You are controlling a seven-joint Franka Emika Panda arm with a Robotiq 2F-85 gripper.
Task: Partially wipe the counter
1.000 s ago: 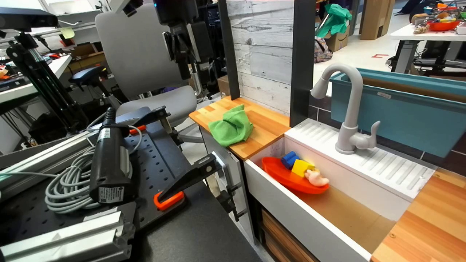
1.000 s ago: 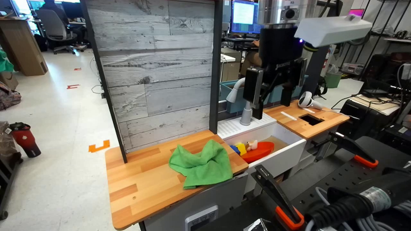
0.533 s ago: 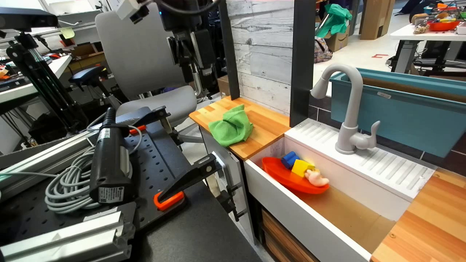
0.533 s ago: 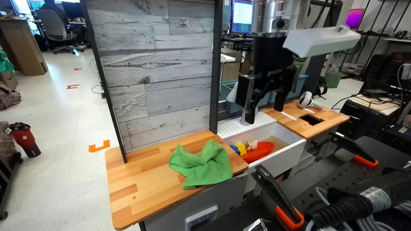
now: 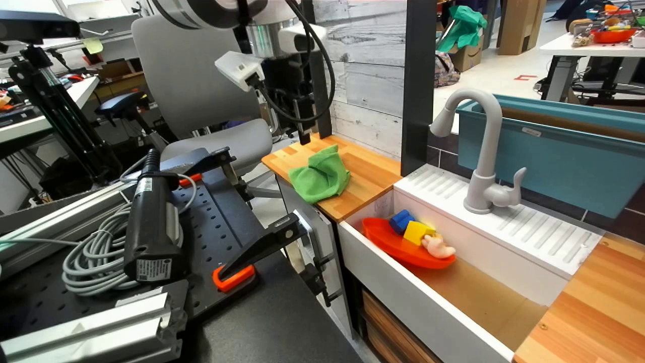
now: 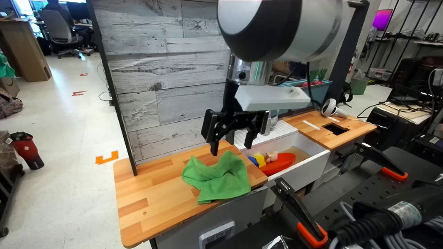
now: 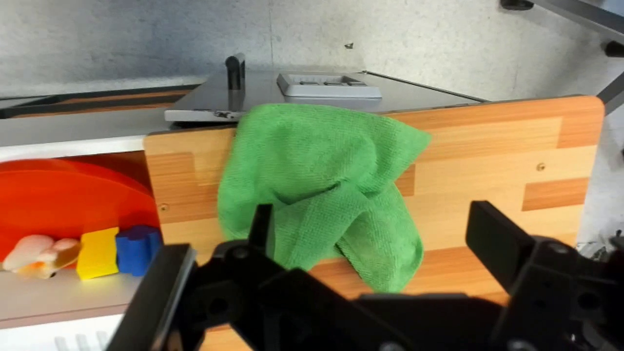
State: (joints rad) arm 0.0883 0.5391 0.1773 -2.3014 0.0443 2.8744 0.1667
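Note:
The counter (image 6: 155,207) is a light honey-coloured wooden top, also in the wrist view (image 7: 487,170) and in an exterior view (image 5: 375,166). A crumpled green cloth (image 6: 221,180) lies on it beside the sink and reaches its front edge. The cloth also shows in the wrist view (image 7: 312,161) and in an exterior view (image 5: 320,176). My gripper (image 6: 231,147) is open and empty, apart from and above the cloth's back part. In the wrist view the fingers (image 7: 373,214) stand wide apart, with part of the cloth and bare wood seen between them.
A white sink (image 5: 418,297) adjoins the counter. It holds a red boat-shaped dish (image 5: 393,247), a yellow block (image 5: 417,233) and a blue block (image 5: 401,221). A grey-white wood panel (image 6: 166,86) rises behind the counter. A faucet (image 5: 486,151) and black clamps (image 6: 294,204) stand nearby.
My gripper has moved from in front of the counter toward the wood panel and lower, turning as it came, and is now above the cloth. The cloth has not moved.

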